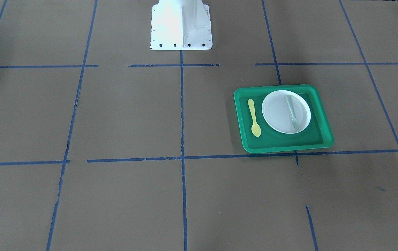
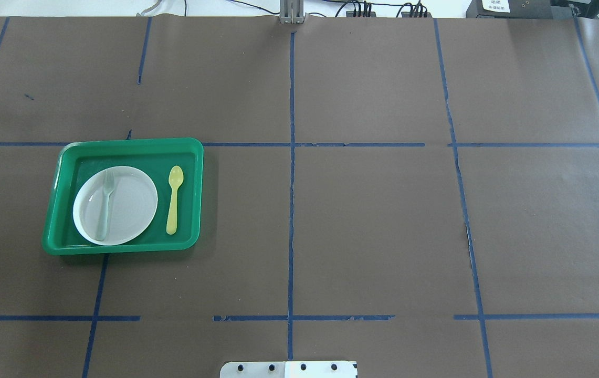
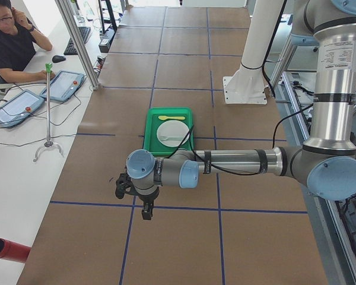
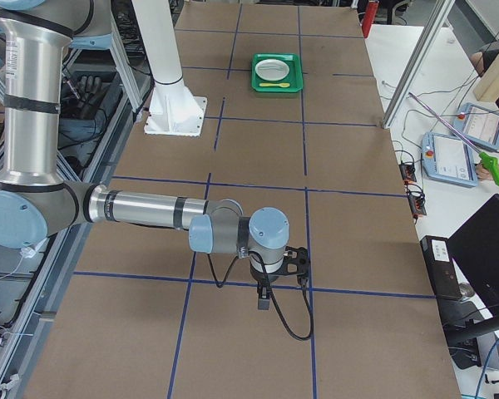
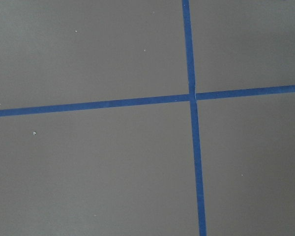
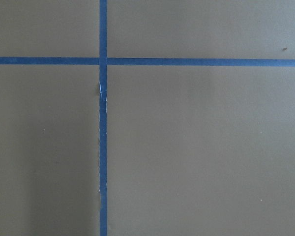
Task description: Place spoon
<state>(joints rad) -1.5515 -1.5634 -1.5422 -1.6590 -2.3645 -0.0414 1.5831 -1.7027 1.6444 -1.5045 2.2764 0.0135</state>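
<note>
The yellow spoon (image 1: 254,116) (image 2: 174,199) lies flat in the green tray (image 1: 282,149) (image 2: 121,143), to the right of the white plate (image 1: 277,113) (image 2: 128,207) as the overhead view shows it. A pale fork (image 1: 293,113) (image 2: 105,205) lies on the plate. The left gripper (image 3: 132,193) shows only in the exterior left view, held above the table well short of the tray; I cannot tell if it is open. The right gripper (image 4: 283,270) shows only in the exterior right view, far from the tray (image 4: 276,73); I cannot tell its state either.
The white robot pedestal (image 1: 181,24) (image 2: 289,369) stands at the table's middle edge. Blue tape lines grid the brown table. An operator (image 3: 12,41) sits at a side desk with tablets. A red cylinder (image 3: 6,249) lies off the table's near corner.
</note>
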